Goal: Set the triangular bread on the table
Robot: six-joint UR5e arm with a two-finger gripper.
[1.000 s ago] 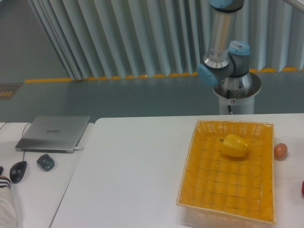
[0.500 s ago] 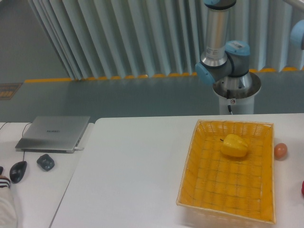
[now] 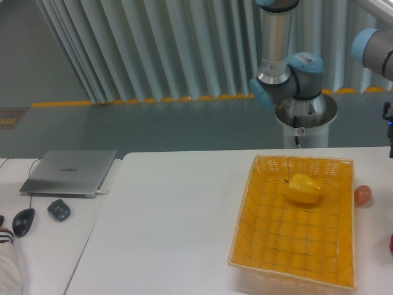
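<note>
The triangular bread is out of view. The white table [image 3: 178,209] fills the lower frame. The arm rises from its base [image 3: 305,114] behind the table, and a grey-and-blue wrist joint [image 3: 374,50] comes in at the top right. Below that joint a dark sliver of the arm's end [image 3: 390,126] shows at the right edge. Its fingers lie outside the frame, so whether they hold anything is hidden.
A yellow woven basket [image 3: 270,246] stands on the right of the table with a yellow bell pepper [image 3: 303,188] inside. A small orange-pink ball [image 3: 363,195] lies just right of the basket. A laptop [image 3: 70,172], a mouse [image 3: 23,221] and a dark object [image 3: 59,209] are at the left.
The upright arm link has shifted slightly left. The wrist joint has swung into view at the top right, and the dark end part now shows at the right edge.
</note>
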